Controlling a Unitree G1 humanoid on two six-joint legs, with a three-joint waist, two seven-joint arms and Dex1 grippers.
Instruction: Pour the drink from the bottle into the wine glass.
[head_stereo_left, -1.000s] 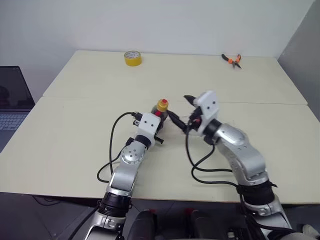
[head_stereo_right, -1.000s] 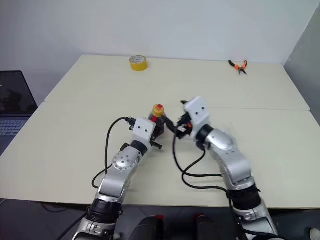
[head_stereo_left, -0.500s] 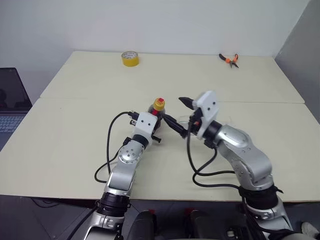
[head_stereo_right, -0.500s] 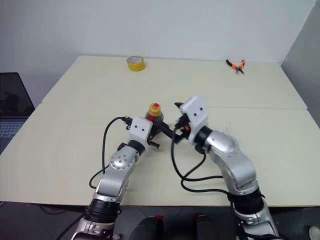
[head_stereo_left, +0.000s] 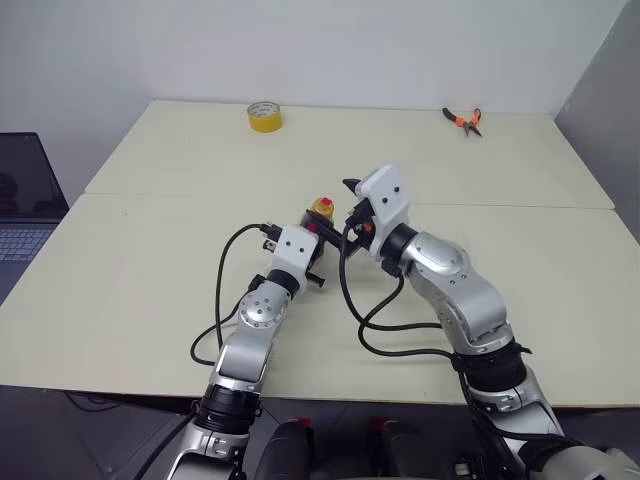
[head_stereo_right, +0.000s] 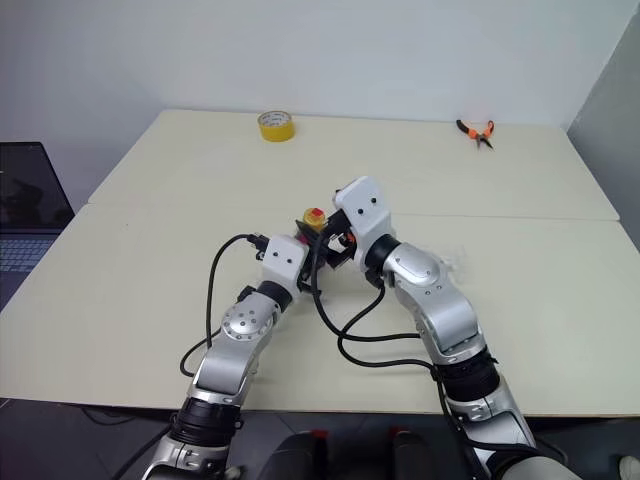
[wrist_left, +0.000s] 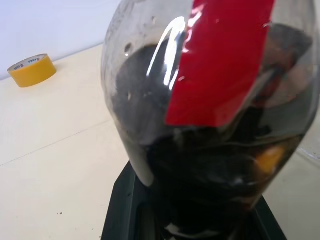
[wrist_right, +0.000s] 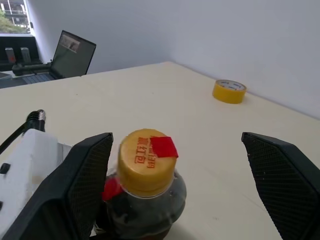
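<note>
Left gripper (head_stereo_left: 318, 236) clamps bottle (wrist_right: 145, 195); right gripper (wrist_right: 180, 180) fingers (wrist_right: 82, 180) spread around cap.

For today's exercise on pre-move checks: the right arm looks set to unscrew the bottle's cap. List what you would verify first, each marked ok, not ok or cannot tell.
1. Bottle gripped by the left gripper: ok, jaws shut on it.
2. Bottle upright: ok.
3. Yellow cap on: ok.
4. Right gripper open wide enough: ok.
5. Cap centred between its jaws: not ok, it sits close to one finger.
6. Wine glass clear of the arms: cannot tell.
</note>
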